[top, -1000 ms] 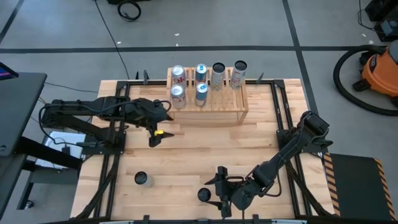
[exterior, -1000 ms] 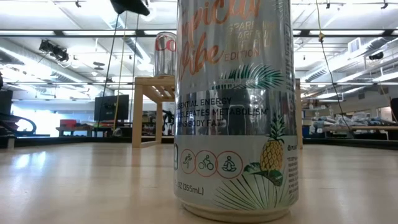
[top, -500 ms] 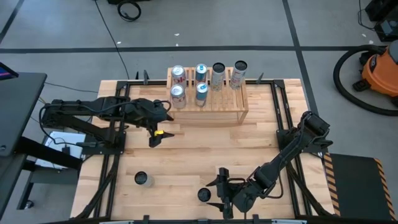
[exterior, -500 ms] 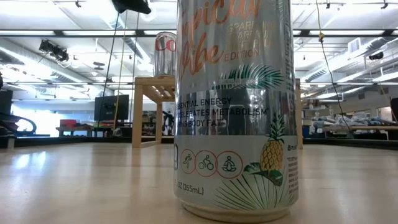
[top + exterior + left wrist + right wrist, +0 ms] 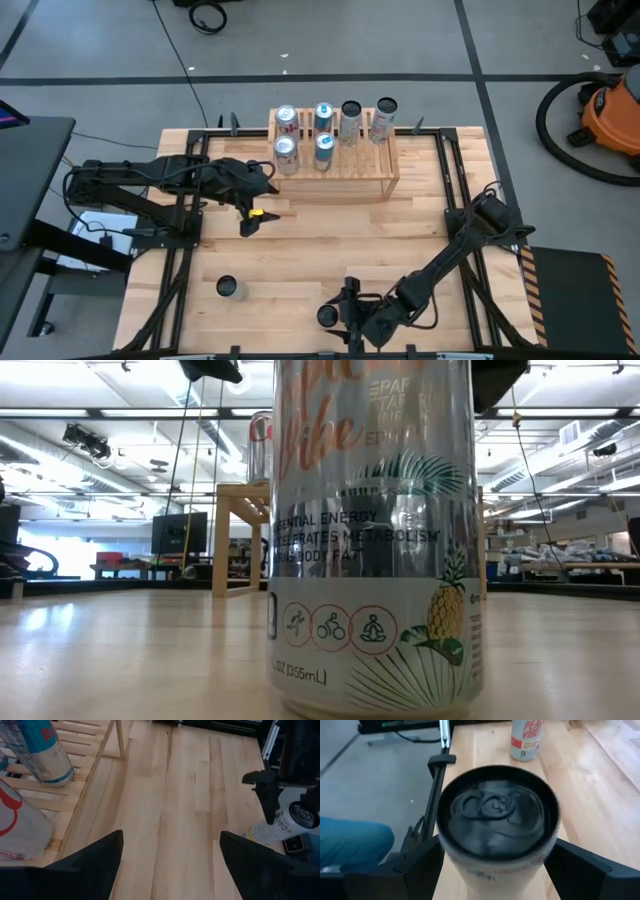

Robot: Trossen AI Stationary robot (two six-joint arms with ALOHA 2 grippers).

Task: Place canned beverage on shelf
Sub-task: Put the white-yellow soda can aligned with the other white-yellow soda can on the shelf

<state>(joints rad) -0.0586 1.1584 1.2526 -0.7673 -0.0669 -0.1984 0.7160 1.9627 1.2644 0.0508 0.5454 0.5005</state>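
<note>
- The right hand point(image 5: 347, 314) has slid leftward along the near edge of the light-wood desk point(image 5: 320, 240) since a second ago, and now sits around the silver pineapple-print can with a black top point(image 5: 327, 314).
- In the right wrist view that can point(image 5: 497, 832) fills the space between the two dark fingers point(image 5: 422, 865), which stand one on each side of it; whether they press its wall I cannot tell.
- In the low view the can point(image 5: 372, 540) looms a little larger and has shifted sideways against the earlier frame, so it seems to have been nudged or is just being taken. It rests on the desk, not yet lifted.
- The light-wood slatted shelf point(image 5: 345, 165) stands at the far side of the desk, well apart from this can, with six cans on it.
- A second dark-topped can point(image 5: 228, 288) waits near the front left.
- The left hand point(image 5: 255, 205) hangs just in front of the shelf, its fingers wide apart and empty, unchanged.
</note>
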